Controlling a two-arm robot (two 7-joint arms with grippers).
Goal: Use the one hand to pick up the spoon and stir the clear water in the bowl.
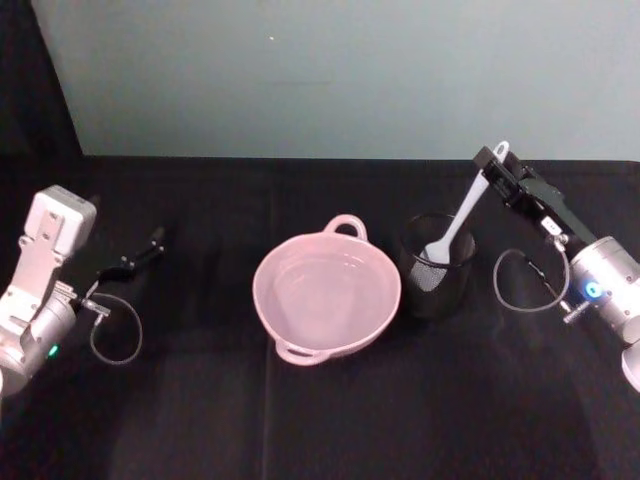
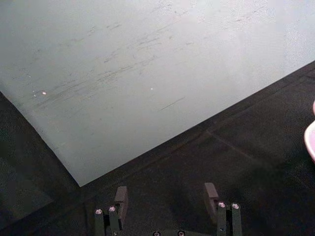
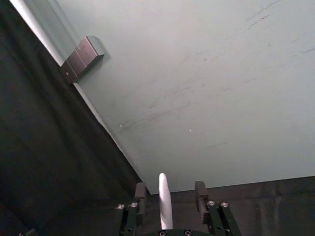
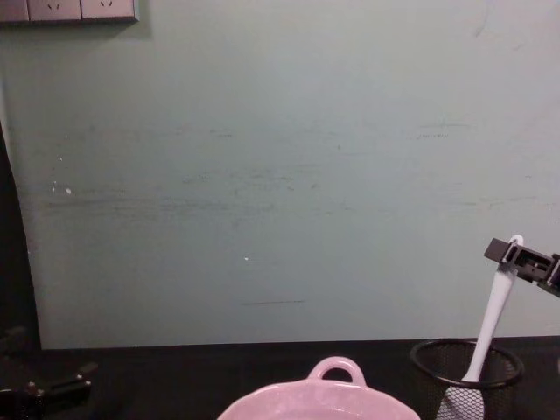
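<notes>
Mesh cup (image 1: 438, 275) (beside bowl (image 1: 268, 290)) holds spoon (image 1: 455, 228), right gripper (image 1: 493, 160) astride it.

Lower part of the bowl (image 4: 306, 401) beyond chest view's bottom edge; spoon (image 4: 493, 306) head behind cup (image 4: 509, 392) mesh.

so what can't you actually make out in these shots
clear water: head view, too faint to judge its level; the chest view's bottom edge cuts off the bowl.
spoon head: chest view, blurred behind the mesh cup.
spoon below the right hand: right wrist view, cut off by the bottom edge.
left hand, parked left: chest view, dark against black cloth.
</notes>
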